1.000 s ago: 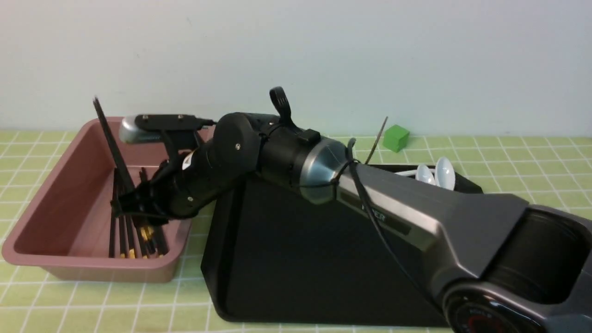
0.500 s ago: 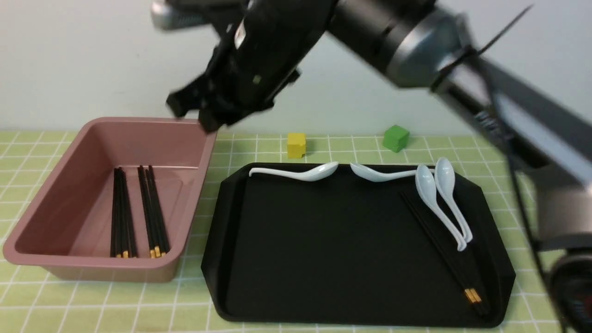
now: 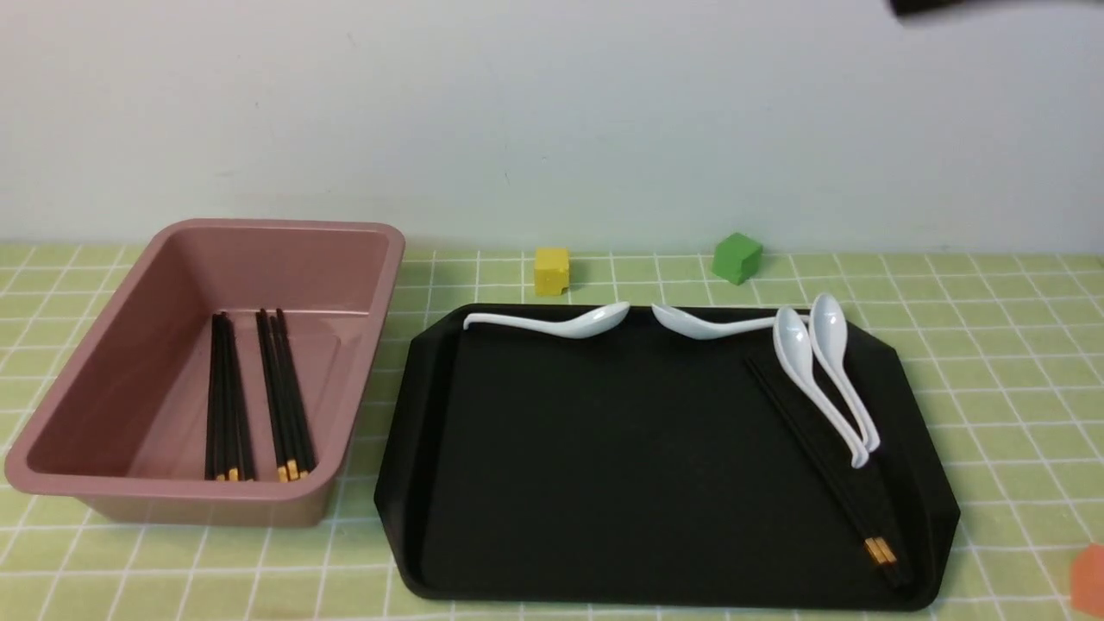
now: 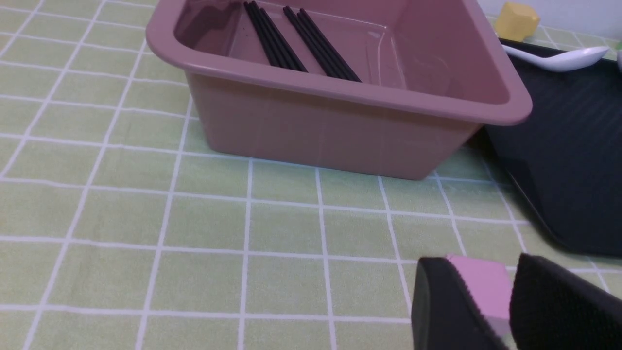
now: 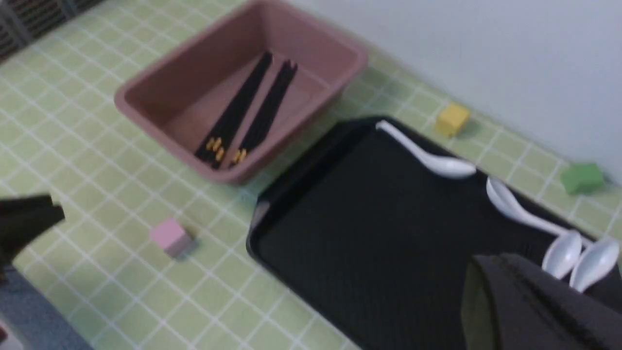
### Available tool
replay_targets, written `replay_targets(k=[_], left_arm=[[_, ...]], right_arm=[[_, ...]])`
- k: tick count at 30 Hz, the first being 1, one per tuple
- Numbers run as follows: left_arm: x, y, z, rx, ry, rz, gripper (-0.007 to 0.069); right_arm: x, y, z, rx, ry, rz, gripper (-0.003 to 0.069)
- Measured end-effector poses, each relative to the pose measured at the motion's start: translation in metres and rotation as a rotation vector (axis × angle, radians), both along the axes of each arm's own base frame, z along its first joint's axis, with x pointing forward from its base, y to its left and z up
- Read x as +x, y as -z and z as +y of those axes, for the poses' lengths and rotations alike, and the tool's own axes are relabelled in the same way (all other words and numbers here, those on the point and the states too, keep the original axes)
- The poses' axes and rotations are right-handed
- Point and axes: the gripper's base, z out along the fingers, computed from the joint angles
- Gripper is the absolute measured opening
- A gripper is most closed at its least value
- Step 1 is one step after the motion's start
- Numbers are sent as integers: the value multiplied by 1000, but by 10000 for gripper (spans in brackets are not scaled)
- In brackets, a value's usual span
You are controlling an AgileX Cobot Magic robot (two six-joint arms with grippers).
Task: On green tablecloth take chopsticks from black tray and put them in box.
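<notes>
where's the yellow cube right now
In the front view, the yellow cube sits on the tablecloth, just beyond the black tray's far edge, left of the green cube.

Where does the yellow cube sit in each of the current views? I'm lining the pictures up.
Front view: the yellow cube, behind the black tray, above the picture's centre.
Left wrist view: near the picture's upper right corner.
Right wrist view: upper right part of the picture, blurred.
Shared landmark: the pink-brown box, in all three.
</notes>
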Motion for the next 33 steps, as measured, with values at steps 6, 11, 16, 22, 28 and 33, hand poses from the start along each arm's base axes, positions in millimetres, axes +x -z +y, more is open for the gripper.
replay_targets(k=[6,11,16,22,28,33], left_arm=[[0,0,0,0,0,0,229],[0,0,0,0,0,0,232],[0,0,0,0,0,0,232],[0,0,0,0,0,0,238],[0,0,0,0,0,0,238],[0,0,0,0,0,0,238]], right_arm=[[-34,104,-31,104,28,-42,-4],[-34,168,-35,103,54,-69,-1],[-33,180,-34,129,41,-140,2],[-32,179,-34,135,39,-151,6],[-32,179,-34,136,40,-151,13],[-32,179,-34,137,40,-150,18]])
